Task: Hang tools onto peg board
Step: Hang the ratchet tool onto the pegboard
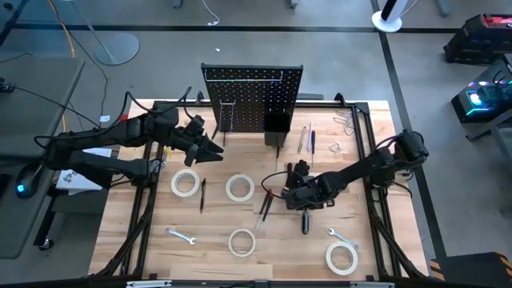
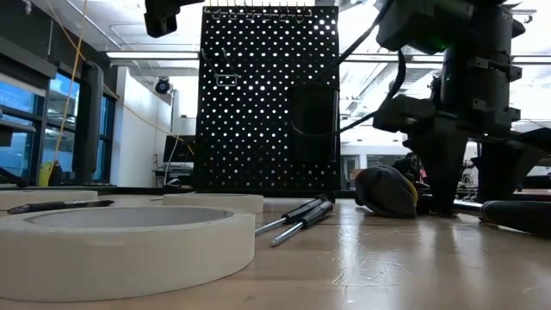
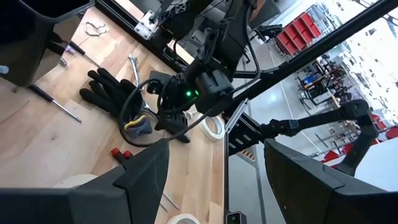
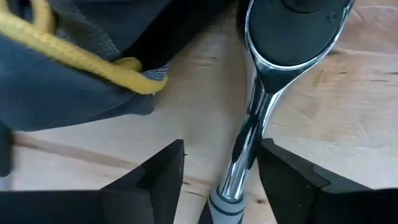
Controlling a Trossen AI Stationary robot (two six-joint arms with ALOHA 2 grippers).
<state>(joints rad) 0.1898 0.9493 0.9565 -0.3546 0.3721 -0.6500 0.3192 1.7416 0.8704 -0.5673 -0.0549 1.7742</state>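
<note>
Ratchet [image 4: 249, 134] is lying on the table right of centre, its chrome shank passing between the right gripper [image 4: 221, 168]'s parted fingers, ungrasped. Risk: closing off-centre is likely rolling it, or snagging the glove [image 4: 68, 74] just beside. Left gripper [image 1: 210, 149] is waiting open beside the peg board [image 1: 252, 98].

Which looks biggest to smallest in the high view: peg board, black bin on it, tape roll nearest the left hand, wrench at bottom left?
1. peg board
2. black bin and tape roll: look alike, not ranked
3. wrench
</note>
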